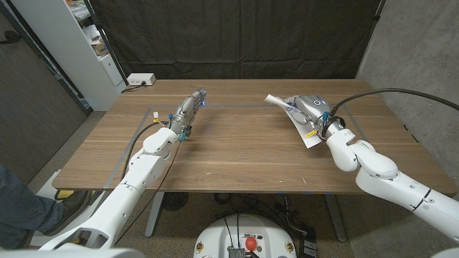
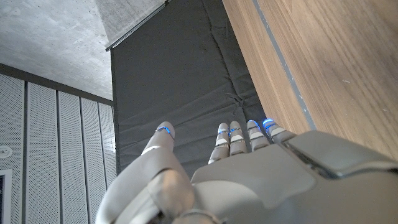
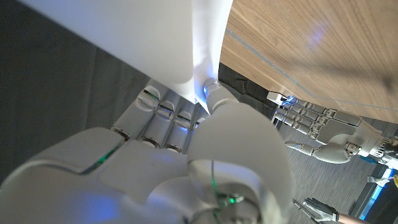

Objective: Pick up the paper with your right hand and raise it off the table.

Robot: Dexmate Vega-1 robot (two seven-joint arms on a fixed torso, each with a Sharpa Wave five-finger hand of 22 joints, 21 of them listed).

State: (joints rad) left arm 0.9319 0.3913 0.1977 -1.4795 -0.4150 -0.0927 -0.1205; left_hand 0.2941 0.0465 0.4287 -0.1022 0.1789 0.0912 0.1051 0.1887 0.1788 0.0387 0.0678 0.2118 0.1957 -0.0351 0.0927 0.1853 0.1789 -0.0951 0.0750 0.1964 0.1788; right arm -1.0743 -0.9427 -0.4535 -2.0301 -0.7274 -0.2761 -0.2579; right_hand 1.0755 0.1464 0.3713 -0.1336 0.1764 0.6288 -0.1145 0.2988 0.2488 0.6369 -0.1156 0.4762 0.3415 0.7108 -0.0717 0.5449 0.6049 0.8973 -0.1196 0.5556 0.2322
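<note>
My right hand [image 1: 313, 112] grips a white sheet of paper [image 1: 305, 132] at the table's [image 1: 237, 158] far right. One end of the sheet curls up past the fingers; its near corner hangs low, and I cannot tell whether it touches the wood. In the right wrist view the paper [image 3: 155, 37] is pinched between the thumb and the fingers [image 3: 165, 118] of the right hand [image 3: 186, 168]. My left hand [image 1: 188, 111] holds nothing at the table's middle left, its fingers straight and together, pointing away. The left hand [image 2: 249, 180] has the table [image 2: 336, 62] beside it.
A white power box [image 1: 141, 79] with a cable sits at the far left corner. A white shelf unit [image 1: 93, 36] stands behind it. Grey tape [image 1: 154, 109] marks a rectangle on the wood. A person's leg [image 1: 21, 208] is at the lower left.
</note>
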